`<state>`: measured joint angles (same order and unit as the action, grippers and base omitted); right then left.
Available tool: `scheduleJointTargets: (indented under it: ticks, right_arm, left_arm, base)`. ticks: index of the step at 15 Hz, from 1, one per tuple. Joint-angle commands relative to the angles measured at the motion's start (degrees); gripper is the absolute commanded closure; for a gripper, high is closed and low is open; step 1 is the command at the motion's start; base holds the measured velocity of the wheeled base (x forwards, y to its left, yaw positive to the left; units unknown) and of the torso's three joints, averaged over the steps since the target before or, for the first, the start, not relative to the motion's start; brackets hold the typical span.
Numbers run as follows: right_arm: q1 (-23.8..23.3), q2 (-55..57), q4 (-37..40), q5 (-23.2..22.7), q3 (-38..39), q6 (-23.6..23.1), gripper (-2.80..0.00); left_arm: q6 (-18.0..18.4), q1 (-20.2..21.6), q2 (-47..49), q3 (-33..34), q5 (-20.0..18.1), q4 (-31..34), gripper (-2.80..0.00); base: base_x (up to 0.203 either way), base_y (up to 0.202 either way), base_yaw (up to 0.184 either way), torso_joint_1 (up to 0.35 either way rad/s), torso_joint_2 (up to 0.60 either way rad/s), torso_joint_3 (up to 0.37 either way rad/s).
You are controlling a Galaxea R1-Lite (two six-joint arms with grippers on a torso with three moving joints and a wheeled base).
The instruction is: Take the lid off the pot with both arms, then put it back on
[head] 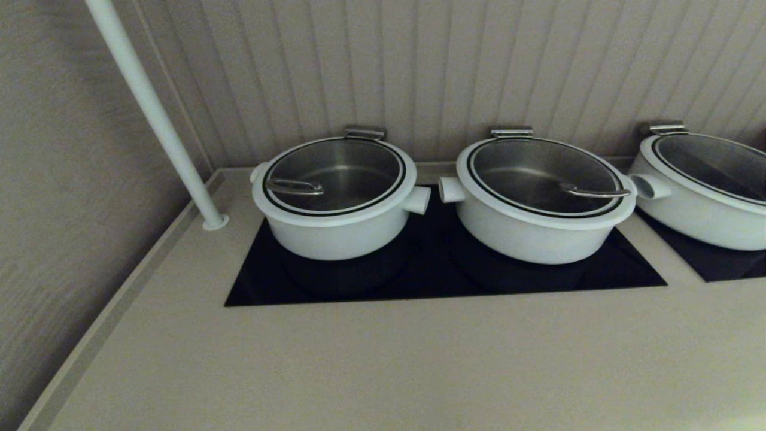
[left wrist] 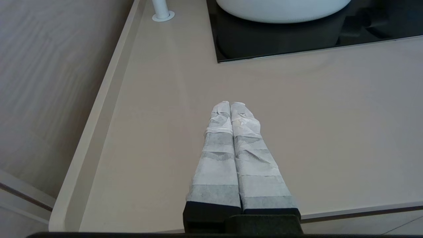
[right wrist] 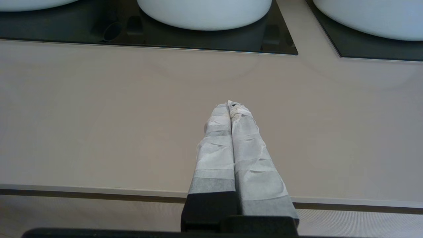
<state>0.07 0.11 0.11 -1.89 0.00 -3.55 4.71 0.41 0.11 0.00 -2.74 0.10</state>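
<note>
The pot is the leftmost and deepest of three white pots and stands on the black cooktop. Its glass lid sits closed on it, with the steel wire handle towards the left. Neither arm shows in the head view. My left gripper is shut and empty over the bare counter, short of the pot's base. My right gripper is shut and empty over the counter near its front edge; the pot's base shows far off to one side.
Two wider lidded white pots stand to the right, the middle one and the far-right one. A white pole rises from the counter left of the pot. Walls close the back and left. The beige counter lies in front.
</note>
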Motion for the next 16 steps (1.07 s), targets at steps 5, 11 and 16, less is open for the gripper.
scheduleJointTargets:
  ticks: [5,11,16]
  right_arm:
    - [0.01,-0.02,-0.02,-0.04,0.00,-0.05,0.00]
    - [0.01,-0.02,-0.02,-0.04,0.00,-0.05,0.00]
    - [0.05,-0.02,-0.02,-0.04,0.00,-0.05,0.00]
  left_arm:
    - [0.04,0.02,-0.02,0.00,0.02,-0.01,0.00]
    - [0.04,0.02,-0.02,0.00,0.02,-0.01,0.00]
    - [0.04,0.02,-0.02,0.00,-0.04,0.04,0.00]
  base:
    - [0.000,0.000,0.000,0.000,0.00,0.000]
    - [0.000,0.000,0.000,0.000,0.00,0.000]
    - [0.000,0.000,0.000,0.000,0.00,0.000]
